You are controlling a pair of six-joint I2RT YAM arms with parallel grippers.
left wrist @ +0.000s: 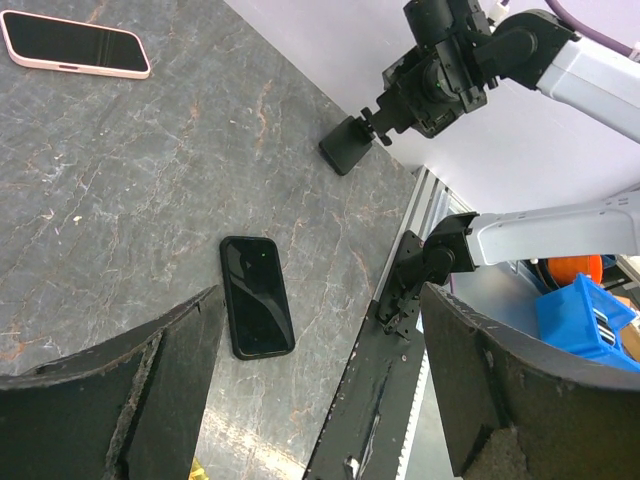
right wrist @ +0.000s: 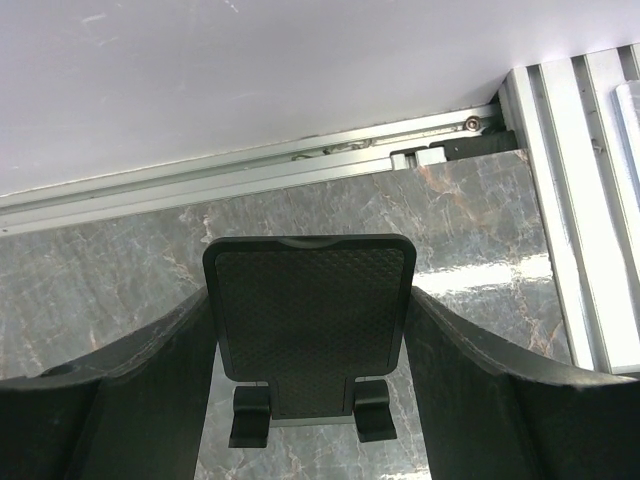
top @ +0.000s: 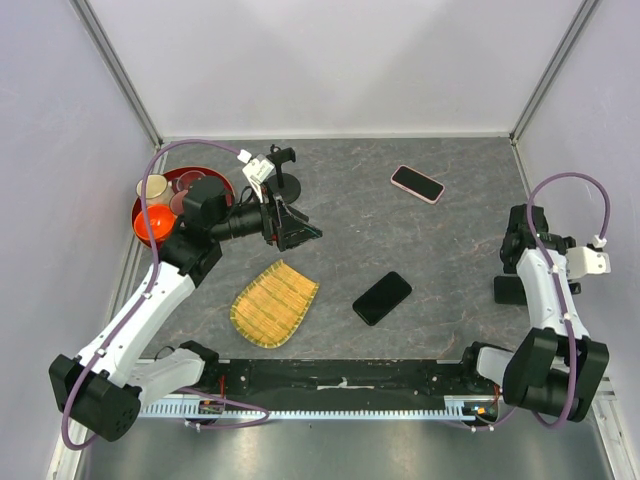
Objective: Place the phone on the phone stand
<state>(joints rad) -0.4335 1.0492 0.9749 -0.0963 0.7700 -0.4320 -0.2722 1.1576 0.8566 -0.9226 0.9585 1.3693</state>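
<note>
The phone, black screen with a pale pink rim, lies flat at the far right of the table; it also shows in the left wrist view. The phone stand, with a round disc base, a post and a clamp, stands at the far centre-left. My left gripper is open and empty, just in front of the stand. My right gripper is open at the right edge, its fingers on either side of a flat angular black stand; I cannot tell if they touch it.
An all-black phone lies near the table's middle. A yellow bamboo mat lies front left. A red tray with small bowls sits at the far left. Walls close in three sides.
</note>
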